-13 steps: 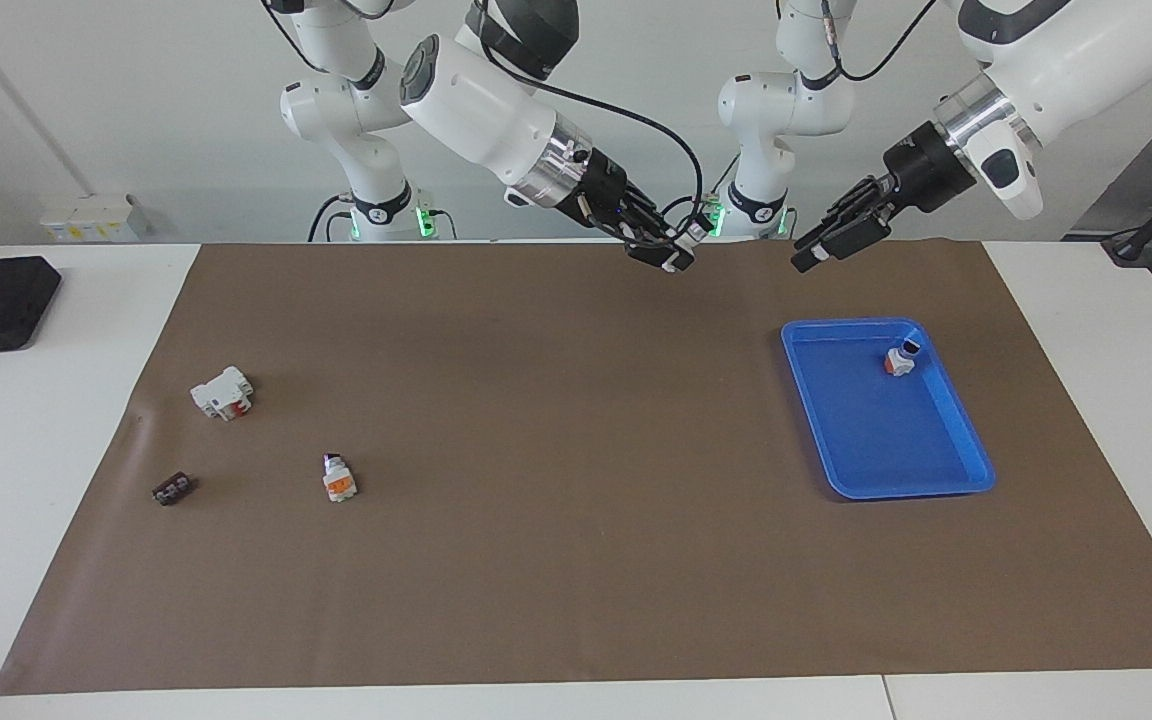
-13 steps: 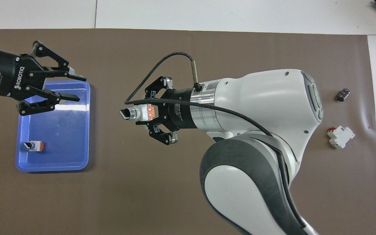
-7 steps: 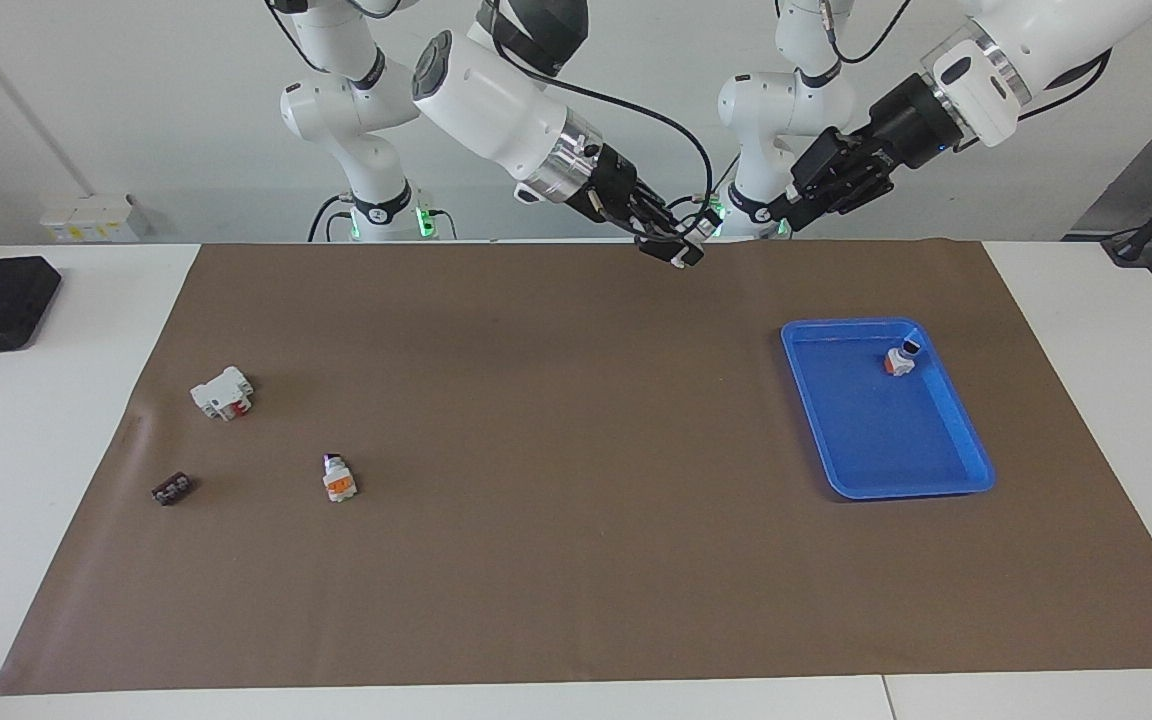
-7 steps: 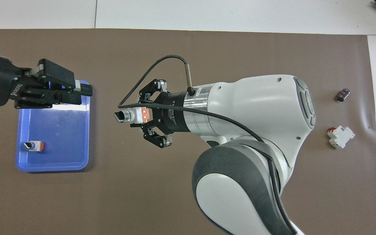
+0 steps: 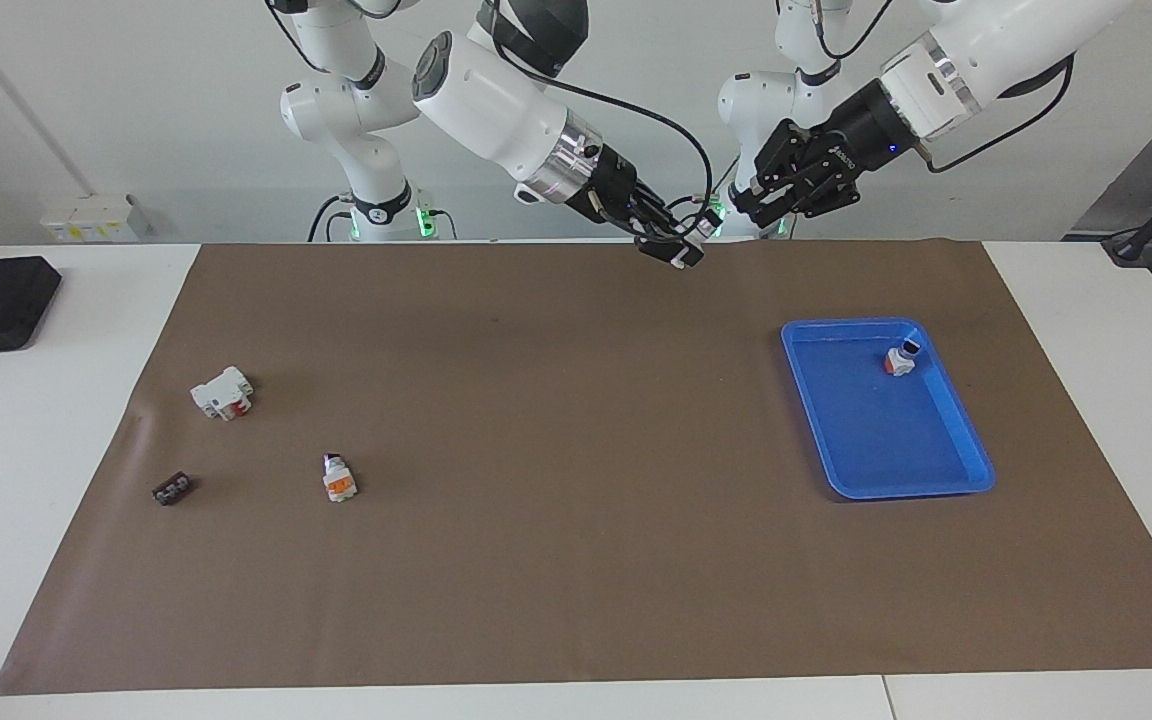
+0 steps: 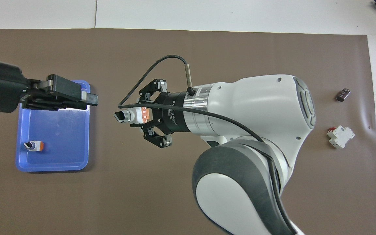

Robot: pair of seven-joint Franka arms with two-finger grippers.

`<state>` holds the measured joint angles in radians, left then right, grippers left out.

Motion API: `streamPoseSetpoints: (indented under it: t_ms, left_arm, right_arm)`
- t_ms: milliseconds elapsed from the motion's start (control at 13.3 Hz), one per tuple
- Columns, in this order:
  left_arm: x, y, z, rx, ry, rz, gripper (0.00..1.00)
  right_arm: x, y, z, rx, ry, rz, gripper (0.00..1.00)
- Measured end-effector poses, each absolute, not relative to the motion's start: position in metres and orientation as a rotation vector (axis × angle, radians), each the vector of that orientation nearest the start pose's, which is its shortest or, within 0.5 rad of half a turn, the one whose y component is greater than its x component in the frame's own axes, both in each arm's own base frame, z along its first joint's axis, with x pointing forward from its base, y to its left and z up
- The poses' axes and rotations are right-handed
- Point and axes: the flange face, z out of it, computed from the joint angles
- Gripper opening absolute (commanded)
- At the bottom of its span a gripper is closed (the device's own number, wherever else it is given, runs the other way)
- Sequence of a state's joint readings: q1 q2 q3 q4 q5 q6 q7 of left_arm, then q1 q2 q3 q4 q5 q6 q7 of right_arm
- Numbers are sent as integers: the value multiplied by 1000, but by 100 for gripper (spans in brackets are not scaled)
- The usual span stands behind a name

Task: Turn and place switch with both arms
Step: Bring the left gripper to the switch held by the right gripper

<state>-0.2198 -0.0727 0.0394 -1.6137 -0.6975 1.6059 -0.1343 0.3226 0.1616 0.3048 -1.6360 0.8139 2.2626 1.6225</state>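
My right gripper (image 5: 671, 248) (image 6: 144, 116) is shut on a switch (image 5: 682, 259) (image 6: 129, 116) and holds it tilted in the air over the mat's middle. Its orange block sits between the fingers and its dark tip points toward the left arm's end. My left gripper (image 5: 758, 198) (image 6: 88, 97) is open and empty, raised over the blue tray's edge, a short gap from the switch's tip. A second switch (image 5: 338, 478) lies on the mat toward the right arm's end; my right arm hides it in the overhead view.
A blue tray (image 5: 936, 470) (image 6: 54, 163) toward the left arm's end holds another switch (image 5: 902, 358) (image 6: 34, 146). A larger white block with a red part (image 5: 223, 392) (image 6: 340, 137) and a small dark piece (image 5: 173, 489) (image 6: 343, 95) lie toward the right arm's end.
My left gripper has turned at the wrist and moved closer to the held switch. My right gripper shifted a little toward the left arm's end, then held still.
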Motion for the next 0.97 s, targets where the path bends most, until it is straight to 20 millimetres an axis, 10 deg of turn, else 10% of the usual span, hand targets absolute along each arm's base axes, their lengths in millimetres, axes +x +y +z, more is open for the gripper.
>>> streamPoseSetpoints:
  t_ms: [974]
  left_arm:
    - [502, -199, 664, 2385, -385, 94, 37]
  right_arm:
    - [527, 382, 575, -1787, 1521, 643, 0]
